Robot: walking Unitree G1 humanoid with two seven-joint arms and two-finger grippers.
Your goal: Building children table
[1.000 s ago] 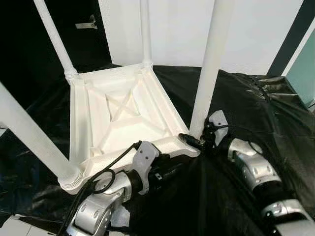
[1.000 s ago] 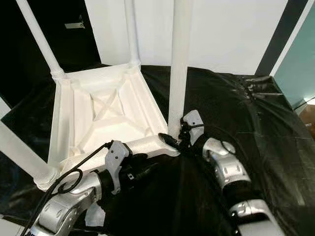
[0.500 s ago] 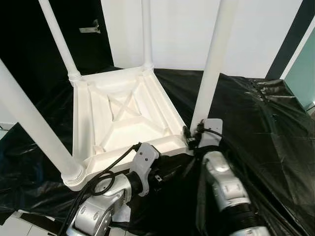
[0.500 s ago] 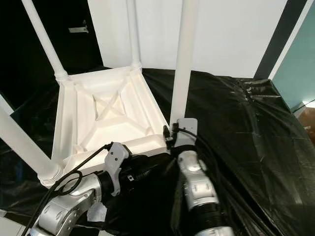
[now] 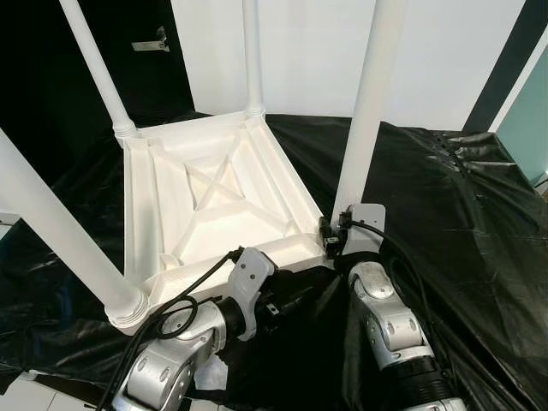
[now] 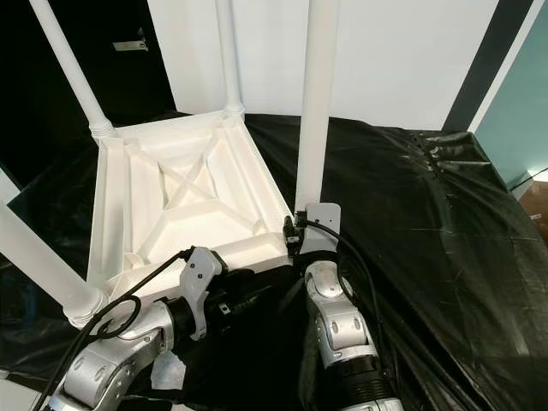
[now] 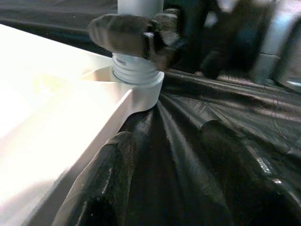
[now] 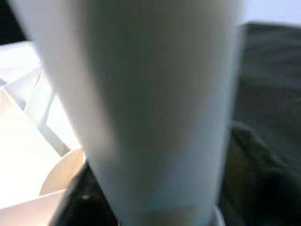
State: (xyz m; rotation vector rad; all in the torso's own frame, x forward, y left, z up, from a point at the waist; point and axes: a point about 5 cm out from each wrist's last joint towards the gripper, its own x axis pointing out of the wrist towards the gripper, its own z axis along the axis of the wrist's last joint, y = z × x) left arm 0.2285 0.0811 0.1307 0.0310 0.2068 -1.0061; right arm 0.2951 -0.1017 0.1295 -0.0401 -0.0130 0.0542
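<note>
A white children's table (image 5: 214, 205) lies upside down on a black sheet, with its legs standing upward. At the base of the near right leg (image 5: 364, 111), just above its threaded collar (image 7: 136, 80), my right gripper (image 5: 330, 240) is shut around the leg. In the right wrist view that leg (image 8: 150, 103) stands very close. My left gripper (image 7: 169, 179) is held open above the sheet beside the table's near edge, pointing toward that same corner. Its fingers (image 7: 103, 188) hold nothing.
The black plastic sheet (image 5: 462, 223) covers the floor all around, creased at the right. A white wall (image 5: 308, 51) stands behind, a dark door with a handle (image 5: 150, 40) at the back left, and a teal panel (image 5: 531, 120) at the right. A white scrap (image 5: 210, 374) lies under my left arm.
My right arm has swung in from the right side to straight in front of the near right leg, still at its base. The left arm has stayed put. The camera shifted slightly.
</note>
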